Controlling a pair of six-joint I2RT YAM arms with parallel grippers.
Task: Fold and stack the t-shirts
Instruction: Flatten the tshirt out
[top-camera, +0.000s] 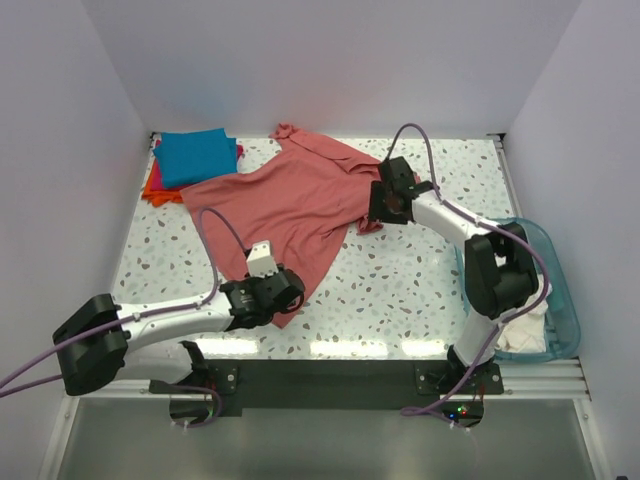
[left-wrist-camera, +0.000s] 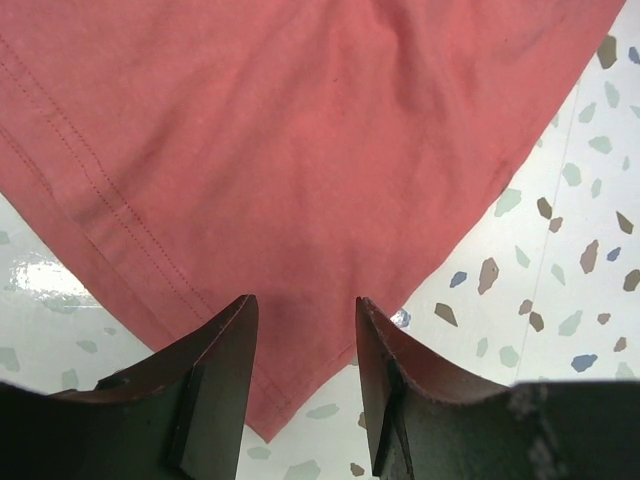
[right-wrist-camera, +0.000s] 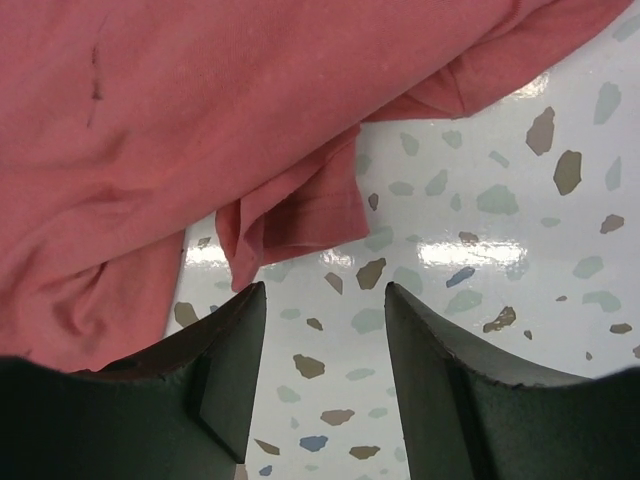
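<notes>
The large salmon-red t-shirt (top-camera: 290, 200) lies spread and rumpled across the middle of the table. A folded teal-blue shirt (top-camera: 196, 156) tops a stack at the back left, with magenta-pink (top-camera: 157, 149) and orange (top-camera: 160, 188) edges showing beneath. My left gripper (top-camera: 283, 296) is open over the shirt's near hem corner (left-wrist-camera: 290, 380), which lies between the jaws. My right gripper (top-camera: 383, 210) is open just off the shirt's right edge, by a bunched sleeve (right-wrist-camera: 295, 215); bare table lies between its fingers.
A translucent blue plastic tub (top-camera: 560, 290) with white cloth inside stands at the right edge, next to the right arm's base. Terrazzo table (top-camera: 400, 290) shows in front and right of the shirt. White walls close in the back and sides.
</notes>
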